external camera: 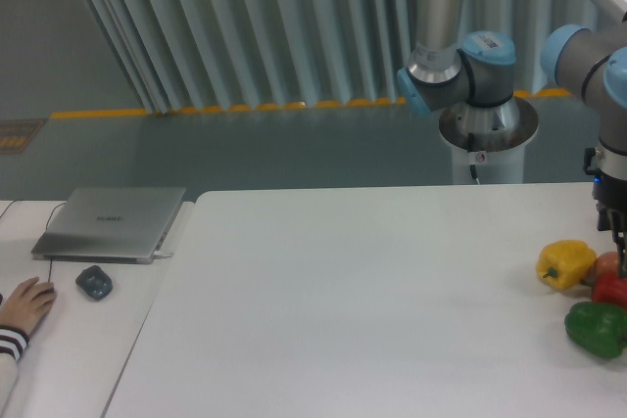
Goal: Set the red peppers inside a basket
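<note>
**At the table's right edge: gripper hanging over the pepper cluster**

Just below the jaws, a glossy bright red bell pepper [612, 290] is sitting at the far right of the white table [343, 310], mostly cut off by the picture's edge. The two-finger gripper [617, 232] is hanging almost straight above it, only its dark lower part showing — whether the jaws are standing wide or narrow I cannot tell, since the fingers are thin, dark and partly out of view. They are holding nothing that can be seen.

To the left of the jaws a lumpy yellow bell pepper [565, 263] is lying; below the red one, nearer the camera, a green bell pepper [596, 328] is touching it or nearly so. A paler orange-pink round fruit [606, 263] is peeking out between the yellow pepper and the red one, directly under the fingers. The red pepper's long axis cannot be judged from so small a sliver.

The room around it is looking tight — neighbours are crowding it on three sides and the table edge is close on the right. The open tabletop is stretching away to the left. No basket is showing anywhere in view.
</note>
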Controlling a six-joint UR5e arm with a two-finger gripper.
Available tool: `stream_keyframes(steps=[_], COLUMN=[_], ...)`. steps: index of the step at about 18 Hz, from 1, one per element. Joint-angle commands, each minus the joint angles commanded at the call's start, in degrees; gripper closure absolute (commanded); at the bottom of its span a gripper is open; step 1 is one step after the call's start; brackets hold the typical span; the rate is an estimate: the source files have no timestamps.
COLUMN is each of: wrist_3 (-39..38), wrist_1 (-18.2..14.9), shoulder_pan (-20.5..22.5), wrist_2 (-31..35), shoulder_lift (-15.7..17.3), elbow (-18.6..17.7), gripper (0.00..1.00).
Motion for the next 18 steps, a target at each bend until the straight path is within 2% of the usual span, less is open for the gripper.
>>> stream_keyframes(steps=[6, 9, 12, 18], wrist_3=[0.6, 0.5, 0.0, 1.2], wrist_1=[0.0, 0.3, 2.5, 3.1], shoulder_pan=[-0.2, 0.0, 0.4, 0.3], wrist_2=[0.0, -0.1, -0.1, 2.2], shoulder_lift=[0.5, 1.7, 1.8, 1.3], elbow=[-0.4, -2.3, -3.2, -3.3], gripper=[0.00, 0.00, 0.00, 0.00])
